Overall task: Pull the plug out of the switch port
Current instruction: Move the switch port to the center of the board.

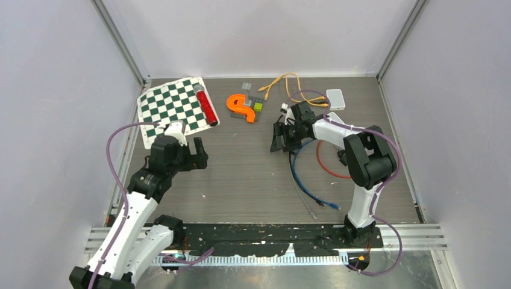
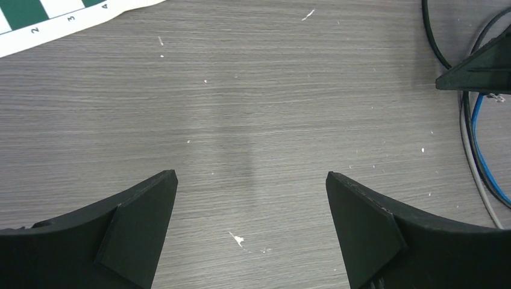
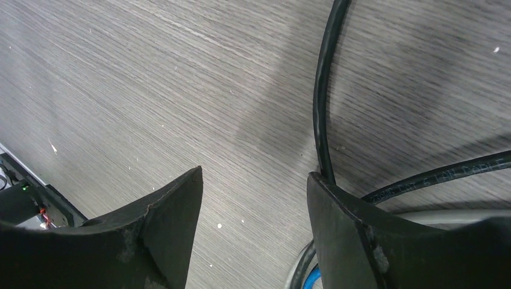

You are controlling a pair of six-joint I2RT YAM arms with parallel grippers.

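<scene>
Top external view gives you the only look at the white switch [image 1: 335, 98], lying at the far right of the table [image 1: 241, 180]. An orange cable [image 1: 289, 78] loops in and meets the switch's near left edge; the plug [image 1: 326, 104] and the port around it are too small for you to judge how deep it sits. From there you also see the right gripper [image 1: 279, 137] well short of the switch, low over a tangle of black, blue [image 1: 304, 183] and red [image 1: 325, 168] cables, and the left gripper [image 1: 197, 153] near the checkered mat [image 1: 175, 105]. Right wrist view shows you that gripper's fingers spread with bare table between them, holding nothing, while a black cable [image 3: 322, 108] runs just beside the right-hand finger [image 3: 355, 235]. Left wrist view shows its own gripper [image 2: 252, 180] spread wide and empty over bare table, the mat's corner at upper left. Neither wrist view shows the switch.
</scene>
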